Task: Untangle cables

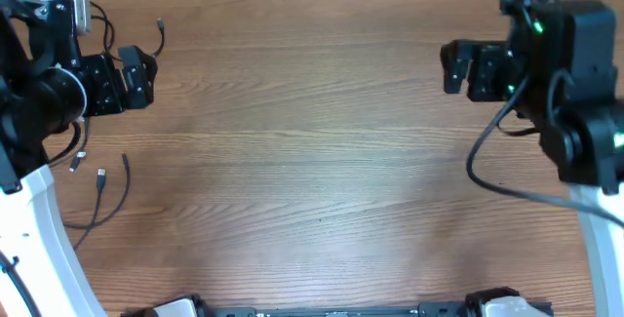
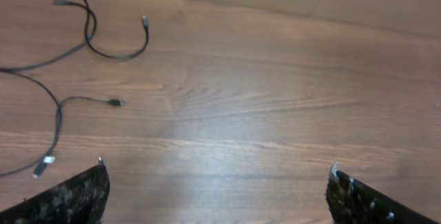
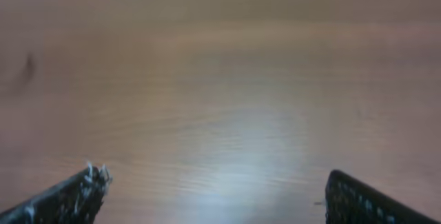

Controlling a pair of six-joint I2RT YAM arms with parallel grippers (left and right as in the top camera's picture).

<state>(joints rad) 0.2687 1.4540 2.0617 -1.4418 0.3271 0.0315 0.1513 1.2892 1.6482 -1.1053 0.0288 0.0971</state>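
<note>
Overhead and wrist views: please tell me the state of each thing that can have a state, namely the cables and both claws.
cables: lying loose on the table, not coiled, crossing in places, held by no claw.
left claw: open, empty, above the table near the cables.
right claw: open, empty, on the side opposite the cables.
</note>
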